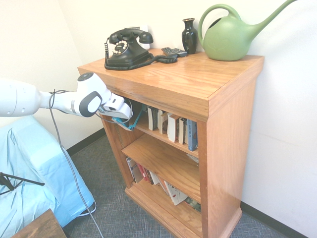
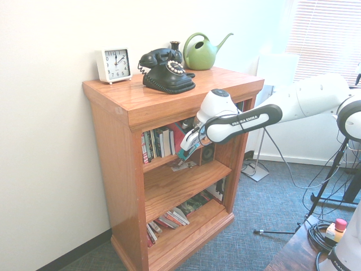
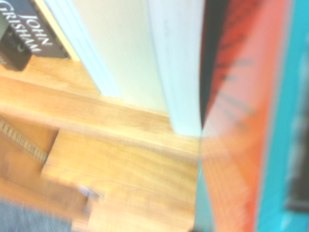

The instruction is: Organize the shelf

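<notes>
"JOHN GRISHAM" book spine point(image 3: 29, 29)

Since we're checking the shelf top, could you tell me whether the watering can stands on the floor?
No, the green watering can stands on the top of the shelf, beside the dark vase.

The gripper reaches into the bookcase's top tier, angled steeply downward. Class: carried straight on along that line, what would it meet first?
Probably the red book by the gripper, else the top-tier board of the shelf; depth is unclear.
</notes>
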Robot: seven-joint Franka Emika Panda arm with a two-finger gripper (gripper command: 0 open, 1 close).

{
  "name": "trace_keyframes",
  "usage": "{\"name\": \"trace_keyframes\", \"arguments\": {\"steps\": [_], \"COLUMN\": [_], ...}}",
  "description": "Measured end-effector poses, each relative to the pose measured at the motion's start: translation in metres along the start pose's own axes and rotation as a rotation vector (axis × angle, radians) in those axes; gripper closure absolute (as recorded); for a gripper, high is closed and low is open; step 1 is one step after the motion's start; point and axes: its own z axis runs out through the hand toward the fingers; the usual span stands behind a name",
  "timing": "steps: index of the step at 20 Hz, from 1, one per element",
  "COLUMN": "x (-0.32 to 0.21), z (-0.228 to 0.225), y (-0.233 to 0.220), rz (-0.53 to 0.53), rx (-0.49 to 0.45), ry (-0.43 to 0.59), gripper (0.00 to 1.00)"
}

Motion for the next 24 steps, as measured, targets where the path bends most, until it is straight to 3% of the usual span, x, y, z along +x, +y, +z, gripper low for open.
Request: {"name": "trace_keyframes", "arguments": {"steps": [24], "x": [-0.049], "z": [-0.014], "y": [0.053], "rz": [0.013], "rx": [0.004], "ry": [0.021], "gripper": [0.0]}}
